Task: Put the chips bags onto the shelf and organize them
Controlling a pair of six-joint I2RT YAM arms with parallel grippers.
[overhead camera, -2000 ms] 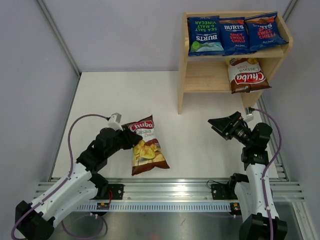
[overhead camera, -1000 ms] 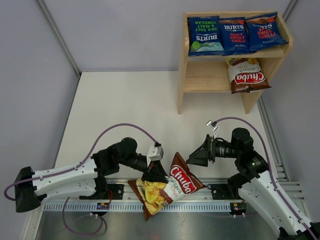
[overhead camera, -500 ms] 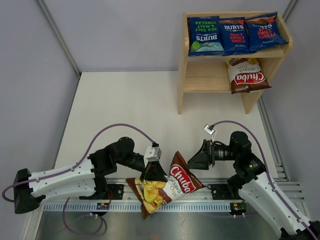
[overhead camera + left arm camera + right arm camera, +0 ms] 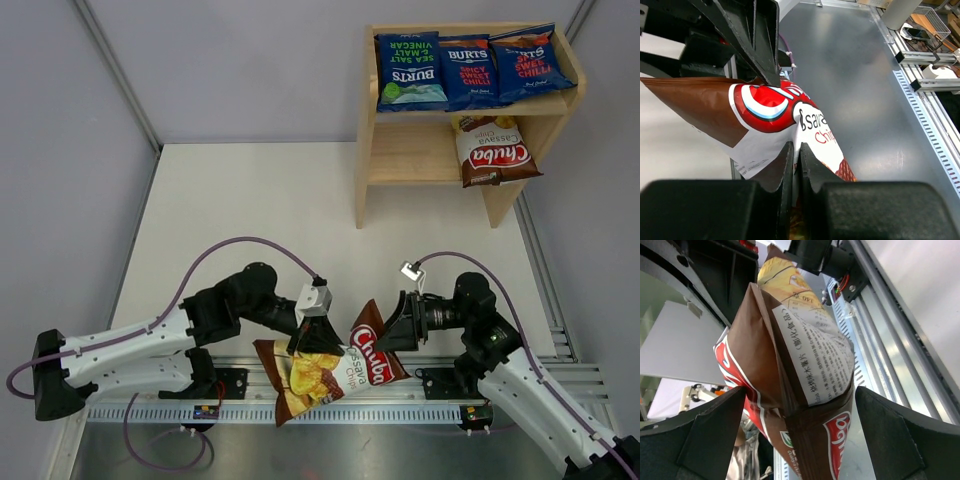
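Observation:
My left gripper (image 4: 314, 340) is shut on a brown-and-white Chuba chips bag (image 4: 335, 374) and holds it up over the near rail. In the left wrist view the fingers (image 4: 785, 165) pinch the bag's edge (image 4: 765, 105). My right gripper (image 4: 390, 327) is open, and its jaws stand on either side of the bag's red-logo end. In the right wrist view the bag (image 4: 805, 355) fills the gap between the fingers (image 4: 710, 430). The wooden shelf (image 4: 372, 110) stands at the far right. Its top tier holds three blue Burts bags (image 4: 466, 70). Its lower tier holds a second Chuba bag (image 4: 492, 150).
The metal rail (image 4: 420, 385) with both arm bases runs along the near edge, under the held bag. Grey walls close in the white table (image 4: 250, 210) on the left and at the back. The shelf's left side panel faces the table.
My left gripper has raised the Chuba bag, turned it crosswise and carried it over the near rail. My right gripper has moved left, so its open jaws now straddle the bag's end.

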